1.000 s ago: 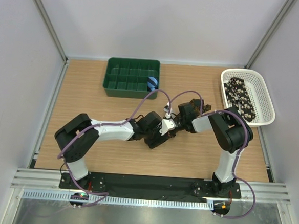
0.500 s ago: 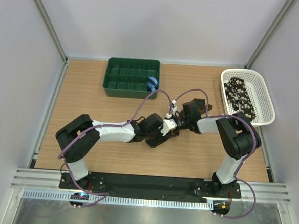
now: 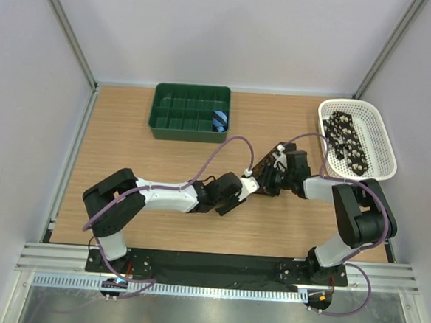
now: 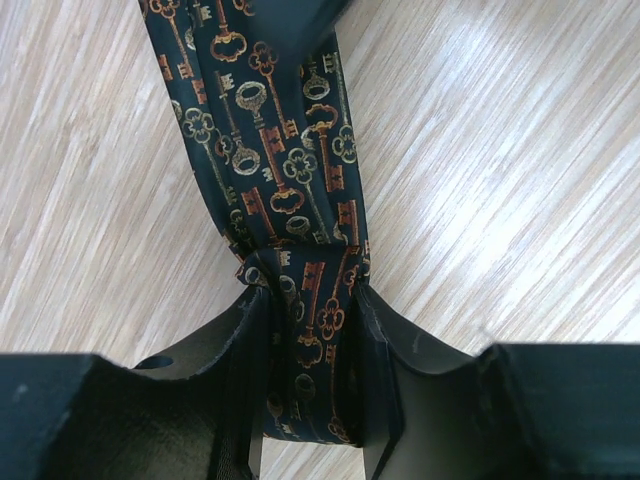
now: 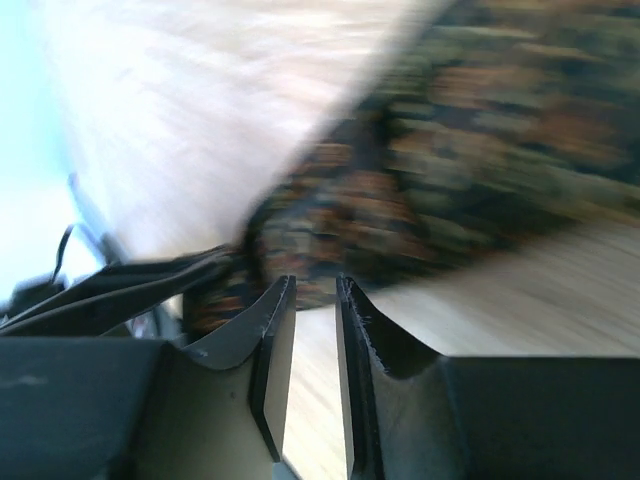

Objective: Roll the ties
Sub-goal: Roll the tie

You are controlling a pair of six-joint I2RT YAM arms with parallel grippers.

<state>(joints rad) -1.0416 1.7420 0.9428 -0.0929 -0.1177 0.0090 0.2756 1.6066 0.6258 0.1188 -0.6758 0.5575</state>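
A dark tie (image 4: 285,180) printed with orange and gold keys lies on the wooden table (image 4: 520,150). One end of it is bunched between the jaws of my left gripper (image 4: 310,335), which is shut on it. My right gripper (image 5: 315,290) is open by a narrow gap with only bare wood showing between its fingers; the same tie (image 5: 450,170) lies blurred just past its tips. From above, the left gripper (image 3: 249,184) and right gripper (image 3: 268,178) meet at mid-table. A black tie with pale spots (image 3: 347,141) lies in the white basket (image 3: 380,136).
A green compartment tray (image 3: 190,112) stands at the back, holding a small blue striped roll (image 3: 218,119). The white basket sits at the back right edge. Purple cables loop over both arms above the table.
My right gripper has gone from shut to slightly open and its arm has swung out to the right. My left gripper has closed tighter on the tie.
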